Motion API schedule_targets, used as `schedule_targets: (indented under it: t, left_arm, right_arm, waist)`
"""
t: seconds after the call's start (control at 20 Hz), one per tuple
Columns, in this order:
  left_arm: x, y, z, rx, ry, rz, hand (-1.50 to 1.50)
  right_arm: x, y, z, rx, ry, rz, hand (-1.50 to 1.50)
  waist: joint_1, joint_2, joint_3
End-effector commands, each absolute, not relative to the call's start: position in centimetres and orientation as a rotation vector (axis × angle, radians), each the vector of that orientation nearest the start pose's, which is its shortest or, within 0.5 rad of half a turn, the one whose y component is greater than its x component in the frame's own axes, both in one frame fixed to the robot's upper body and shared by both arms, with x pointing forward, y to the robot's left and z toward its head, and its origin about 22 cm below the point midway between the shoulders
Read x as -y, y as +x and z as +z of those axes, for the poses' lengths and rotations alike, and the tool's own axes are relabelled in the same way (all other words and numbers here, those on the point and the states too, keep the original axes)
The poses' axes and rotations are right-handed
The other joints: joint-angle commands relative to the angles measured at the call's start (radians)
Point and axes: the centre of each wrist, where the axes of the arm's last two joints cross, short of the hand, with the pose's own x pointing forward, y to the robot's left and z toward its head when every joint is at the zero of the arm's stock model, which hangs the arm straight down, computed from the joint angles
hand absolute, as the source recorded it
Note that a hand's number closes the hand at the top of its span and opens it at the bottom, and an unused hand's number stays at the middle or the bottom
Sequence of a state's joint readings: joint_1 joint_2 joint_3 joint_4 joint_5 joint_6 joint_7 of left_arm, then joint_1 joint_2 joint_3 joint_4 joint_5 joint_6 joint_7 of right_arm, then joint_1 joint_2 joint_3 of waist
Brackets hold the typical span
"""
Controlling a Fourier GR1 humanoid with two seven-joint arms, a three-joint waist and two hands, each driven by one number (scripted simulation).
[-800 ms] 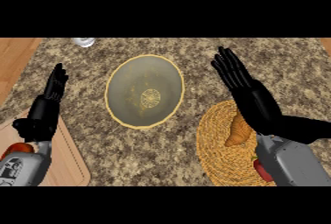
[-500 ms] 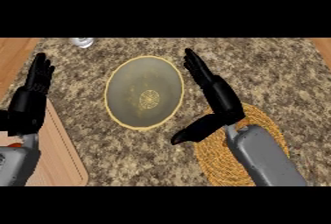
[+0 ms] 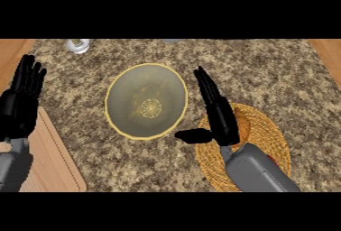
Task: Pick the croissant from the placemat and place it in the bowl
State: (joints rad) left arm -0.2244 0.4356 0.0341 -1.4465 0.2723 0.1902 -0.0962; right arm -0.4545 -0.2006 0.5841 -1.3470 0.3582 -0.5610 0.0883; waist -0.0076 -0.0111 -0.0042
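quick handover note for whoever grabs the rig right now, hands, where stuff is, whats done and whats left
Left robot hand: open, fingers straight, resting at the view's left edge, holding nothing.
Right robot hand: open, fingers straight, thumb out to the side, over the inner edge of the round woven straw placemat, between it and the bowl. Holding nothing.
Croissant: a small orange-brown piece shows on the placemat beside the right hand, mostly hidden by hand and forearm.
Shallow olive bowl with a yellow rim: left of the placemat, nothing in it.
Done: nothing grasped yet.
Left: grasp the croissant, carry it left, place it in the bowl.
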Motion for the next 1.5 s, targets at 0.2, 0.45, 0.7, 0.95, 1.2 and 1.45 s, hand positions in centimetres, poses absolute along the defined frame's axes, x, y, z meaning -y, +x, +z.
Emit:
schedule_targets:
  t: [0.2, 0.45, 0.7, 0.95, 1.2, 1.45]
  left_arm:
    - [-34.4, 28.5, 7.0, 1.760, 0.278, 0.044, 0.00]
    - [-34.2, 28.5, 7.5, 1.763, 0.269, 0.039, 0.00]
    - [-33.8, 28.9, 7.5, 1.767, 0.288, 0.051, 0.00]
    - [-33.9, 28.6, 7.1, 1.756, 0.268, 0.042, 0.00]
    - [-35.2, 28.9, 8.6, 1.786, 0.273, 0.034, 0.00]
    - [-34.2, 29.8, 9.2, 1.781, 0.245, 0.034, 0.00]
  right_arm:
    - [9.5, 27.9, 6.6, 1.700, -0.829, 0.809, -1.50]
    - [9.1, 27.4, 11.0, 1.425, -0.952, 0.914, -1.50]
    - [9.3, 26.3, 13.9, 1.133, -0.938, 1.158, -1.50]
    - [8.2, 25.1, 15.1, 0.928, -0.909, 1.288, -1.50]
    - [9.8, 25.0, 15.8, 0.867, -0.871, 1.241, -1.50]
    - [11.4, 25.3, 16.2, 0.842, -0.886, 1.237, -1.50]
  waist:
    - [-0.026, -0.011, -0.002]
    - [-0.025, -0.012, -0.001]
    - [-0.029, -0.005, 0.000]
    - [-0.011, -0.002, 0.000]
    - [-0.005, 0.004, 0.002]
    - [-0.004, 0.007, 0.003]
